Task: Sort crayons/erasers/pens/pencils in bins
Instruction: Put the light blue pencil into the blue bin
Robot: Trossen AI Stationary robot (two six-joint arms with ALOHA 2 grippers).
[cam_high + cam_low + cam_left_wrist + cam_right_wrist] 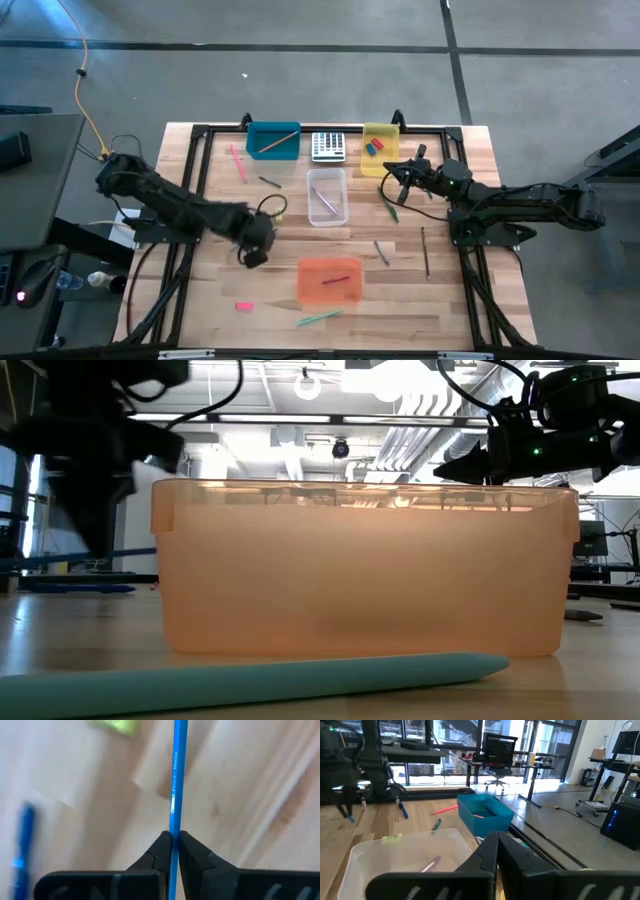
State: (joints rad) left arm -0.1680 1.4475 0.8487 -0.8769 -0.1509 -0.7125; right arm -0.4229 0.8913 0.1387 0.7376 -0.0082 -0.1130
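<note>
The wooden worktop (pixel 220 290) carries everything, with the two dark arms reaching in from its sides; the left gripper (pixel 252 255) hangs over the left half of the worktop, its fingers (pixel 156 856) pressed together on a thin blue pencil (pixel 176 785) that runs straight out between them, clear of the boards in the left wrist view; the right gripper (pixel 392 178) sits near the back right, just in front of the yellow bin, its fingers (pixel 487 851) closed together on nothing; the orange bin (pixel 329 280) stands at the front centre with a red crayon (pixel 336 279) in it; the clear bin (pixel 327 197) in the middle holds a purple pen (pixel 323 199); the teal-blue bin (pixel 273 139) at the back holds a tan pencil (pixel 277 142); the yellow bin (pixel 381 146) at the back right holds erasers (pixel 375 146); a calculator (pixel 328 146) lies between the teal-blue and yellow bins; a pink pencil (pixel 238 161) lies left of the teal-blue bin; a green crayon (pixel 319 317) lies in front of the orange bin; a small pink eraser (pixel 244 306) lies at the front left.
</note>
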